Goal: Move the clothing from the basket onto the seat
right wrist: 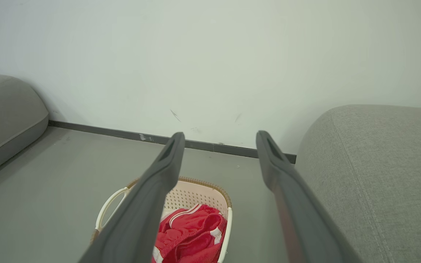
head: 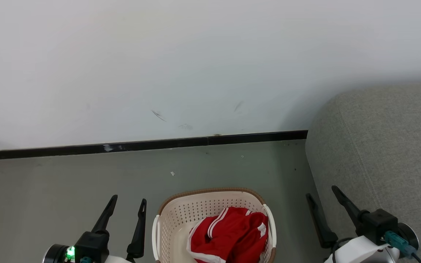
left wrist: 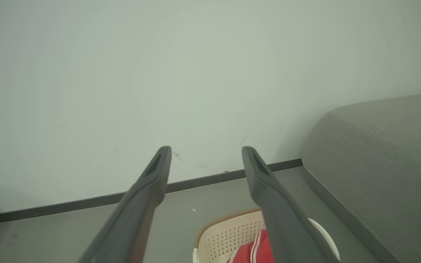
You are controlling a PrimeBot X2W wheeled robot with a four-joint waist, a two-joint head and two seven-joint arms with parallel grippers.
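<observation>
Where the floor (head: pixel 68 175) runs far to the left of the basket (head: pixel 181 215), the right wrist view shows a grey cushion (right wrist: pixel 6 109) near the wall (head: pixel 196 65), well apart from the basket. Just left of the basket hangs the left hand (head: pixel 129 199), above the floor. Its two dark fingers are spread with nothing between them, so it is released.

The basket stands on the floor, short of the black skirting (head: pixel 141 145) behind it. Its brown rim and perforated cream walls are in plain sight, with a white handle on each side. The clothing (head: pixel 232 233) lies inside the basket, a crumpled red heap with white stripes. It sits toward the basket's right side and touches that wall.

Right of the basket, the right hand (head: pixel 321 191) hangs with its fingers parted, grasping nothing. It sits between the basket and the seat (head: pixel 386 146), its outer finger over the seat's front edge in the head view. The seat rises right of the basket, near it but apart.
</observation>
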